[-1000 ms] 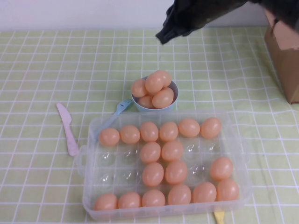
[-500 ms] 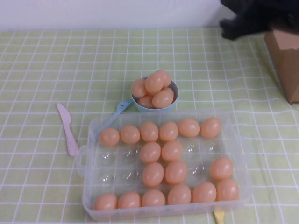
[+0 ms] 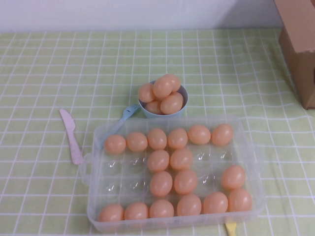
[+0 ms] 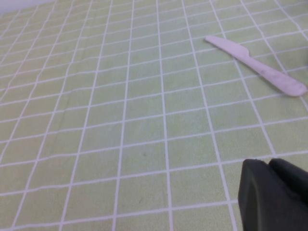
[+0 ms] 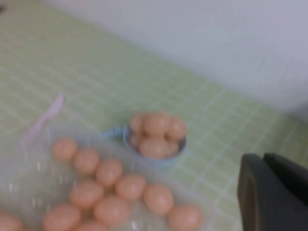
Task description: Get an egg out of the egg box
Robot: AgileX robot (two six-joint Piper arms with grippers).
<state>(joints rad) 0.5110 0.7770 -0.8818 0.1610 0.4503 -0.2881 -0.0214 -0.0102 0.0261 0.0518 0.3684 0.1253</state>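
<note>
From the high view, neither arm shows at all — just the desk under its green-and-white checked cloth (image 3: pixel 49 59). The large clear plastic egg box (image 3: pixel 248 147) with moulded cups sits near the front, holding many smooth peach-orange eggs: a full far row, a full near row, a double column down the middle and one on the right side, with bare cups either side of the column. Six such peach-orange plastic eggs lie in the far row. Just behind the tray stands a small light-blue bowl (image 3: pixel 183 93) heaped with more eggs, a blue handle poking out toward the tray's left corner. A pale pink plastic knife (image 3: pixel 72 135) lies left of the tray, and a brown cardboard box (image 3: pixel 300 54) stands at the far right edge.

The left wrist view adds the left pincer (image 4: pixel 274 195), a dark shape low over bare cloth, with the knife (image 4: pixel 257 67) well apart from it; whether it is wide or narrow I cannot tell. The right wrist view shows the right pincer (image 5: pixel 272 192), raised, looking down on bowl (image 5: pixel 156 159) and tray — holding nothing visible, spread unreadable.
</note>
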